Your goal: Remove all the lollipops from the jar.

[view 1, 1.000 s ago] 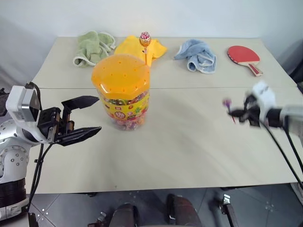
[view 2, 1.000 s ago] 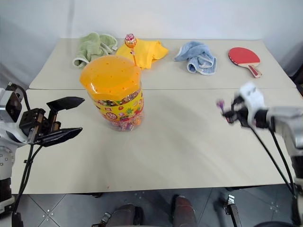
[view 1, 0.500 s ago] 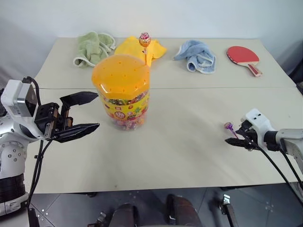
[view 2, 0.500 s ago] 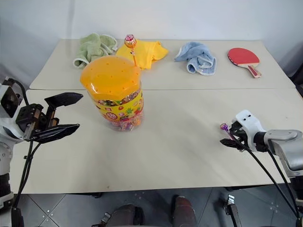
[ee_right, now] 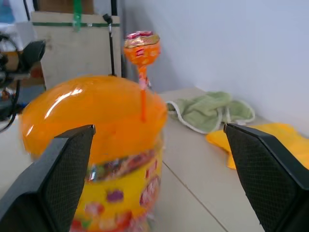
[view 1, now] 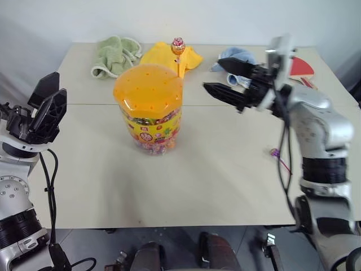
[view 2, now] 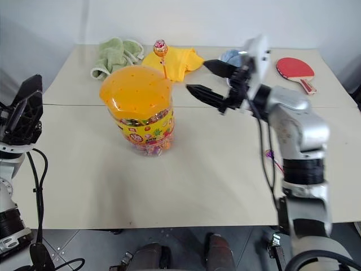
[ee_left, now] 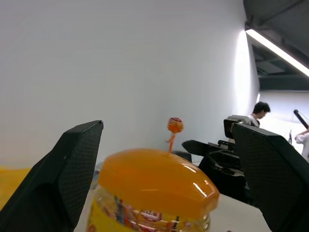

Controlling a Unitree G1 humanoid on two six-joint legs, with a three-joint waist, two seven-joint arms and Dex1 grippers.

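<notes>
Right gripper (view 1: 225, 79) was spread wide, empty, hanging in the air just right of the jar (view 1: 149, 107), fingertips aimed at its lid (view 1: 148, 90) but not touching. Left gripper (view 1: 46, 104) also spread wide, empty, off the table's (view 1: 214, 180) left edge, well apart from the jar.

Jar stood upright on the table, left of centre. Clear plastic tub, glossy orange domed lid dotted with small holes, yellow-red cartoon label, wrapped candies visible at the bottom.

One lollipop (view 1: 178, 46) stuck up from the lid's far edge: small round head in an orange and pink wrapper, on a thin orange stick, upright. Right wrist view had it (ee_right: 142, 47) straight ahead, between the two black textured fingers.

Purple lollipop (view 1: 275, 152) lay flat on the table, near the right edge, below the right arm, well apart from the jar.

At the far edge: crumpled green cloth (view 1: 113, 53), yellow cloth (view 1: 163, 56), blue cloth (view 1: 234, 55) partly hidden by the right gripper, red paddle (view 1: 302, 66). Tabletop was matte beige, with a seam running across it.
</notes>
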